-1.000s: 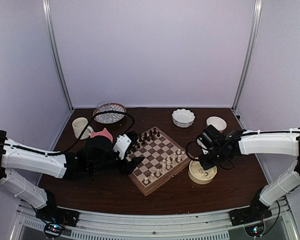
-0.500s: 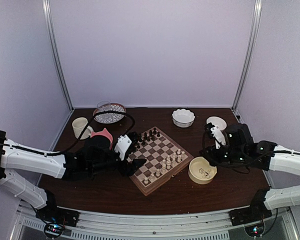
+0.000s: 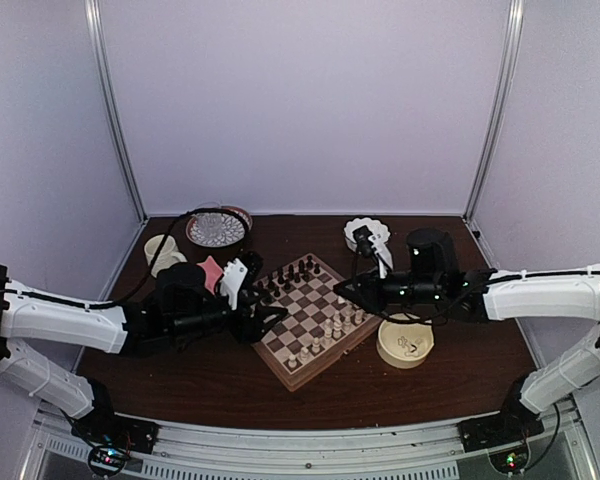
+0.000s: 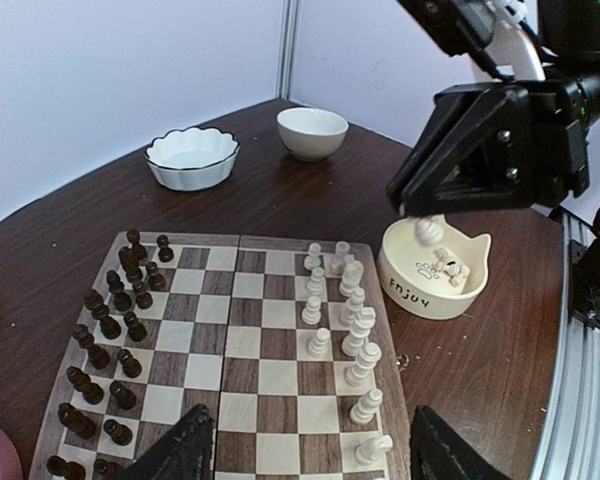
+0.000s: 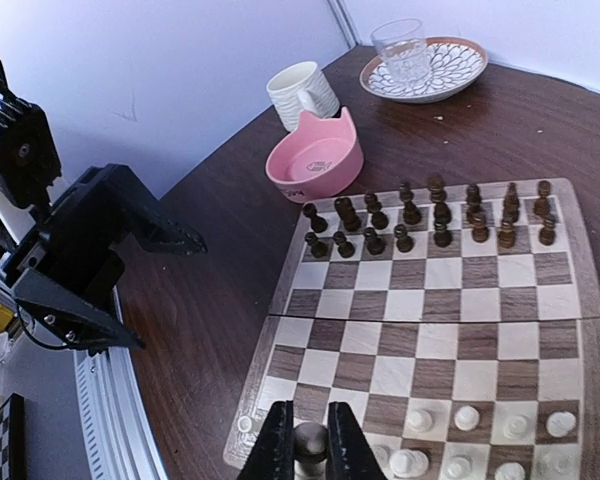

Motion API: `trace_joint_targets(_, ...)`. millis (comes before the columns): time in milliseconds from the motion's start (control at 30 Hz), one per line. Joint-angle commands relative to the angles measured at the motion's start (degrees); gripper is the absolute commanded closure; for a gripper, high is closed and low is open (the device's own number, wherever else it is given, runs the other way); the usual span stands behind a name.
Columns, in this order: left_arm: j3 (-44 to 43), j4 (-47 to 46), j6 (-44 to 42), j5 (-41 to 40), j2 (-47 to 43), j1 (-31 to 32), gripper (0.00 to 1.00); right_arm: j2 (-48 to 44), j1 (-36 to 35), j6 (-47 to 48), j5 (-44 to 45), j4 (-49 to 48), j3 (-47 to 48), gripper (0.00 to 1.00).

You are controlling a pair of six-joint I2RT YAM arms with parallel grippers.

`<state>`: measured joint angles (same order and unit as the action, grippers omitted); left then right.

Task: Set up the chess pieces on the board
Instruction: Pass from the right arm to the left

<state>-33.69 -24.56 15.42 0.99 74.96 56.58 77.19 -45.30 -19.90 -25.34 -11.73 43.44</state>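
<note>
The board [image 3: 280, 352] lies in the middle of the table, also seen at its rim [image 4: 405, 400] in the left wrist view. Cream-white chess pieces [image 4: 356, 322] stand in two rows along its right edge. Dark brown figures [image 4: 110, 330] fill the far side. My right gripper [image 3: 343, 290] hovers over the board's right part, shut on a cream-white chess piece [image 4: 428, 230]; in its own view that piece [image 5: 311, 441] sits between the fingers [image 5: 280, 445]. My left gripper [image 4: 315, 460] is open at the board's left corner, holding nothing.
A cream bowl marked "Enjoy" [image 4: 420, 295] with loose cream pieces stands right of the board. A pink bowl [image 5: 315, 160], a cream mug [image 5: 302, 92] and a patterned plate with a glass [image 5: 425, 65] are at the back left. Two white bowls [image 4: 191, 158] [image 4: 313, 132] stand behind.
My right arm has swung from the cream bowl to above the board's right side with a piece in its fingers. The left arm has shifted slightly along the board's left corner.
</note>
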Motion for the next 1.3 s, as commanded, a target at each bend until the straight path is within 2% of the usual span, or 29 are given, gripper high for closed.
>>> trace_joint_targets(0,0.95,-6.54,2.42,8.44,-0.67,-0.38,0.35,6.29,-3.73,0.77,-1.61,-7.05,5.19,0.96)
trace_joint_targets(200,0.45,-8.67,3.66,13.08,1.67,-0.52,0.41,10.93,-7.27,0.79,-2.25,-12.71,6.33,0.96)
trace_joint_targets(400,-1.38,-9.27,4.34,16.46,5.85,-0.55,0.50,11.00,-9.97,1.95,-1.80,-14.53,5.62,0.95)
trace_joint_targets(833,-1.61,-13.43,5.91,23.44,7.62,-0.56,0.62,12.03,-12.08,2.96,-2.88,-15.21,5.96,0.95)
trace_joint_targets(1000,-1.73,-13.50,6.20,23.61,7.54,-0.60,0.71,12.02,-12.49,3.03,-3.97,-16.06,5.81,0.95)
trace_joint_targets(1267,-1.83,-11.71,5.80,20.94,7.31,-0.67,0.94,11.81,-12.84,3.15,-3.71,-16.98,5.20,0.91)
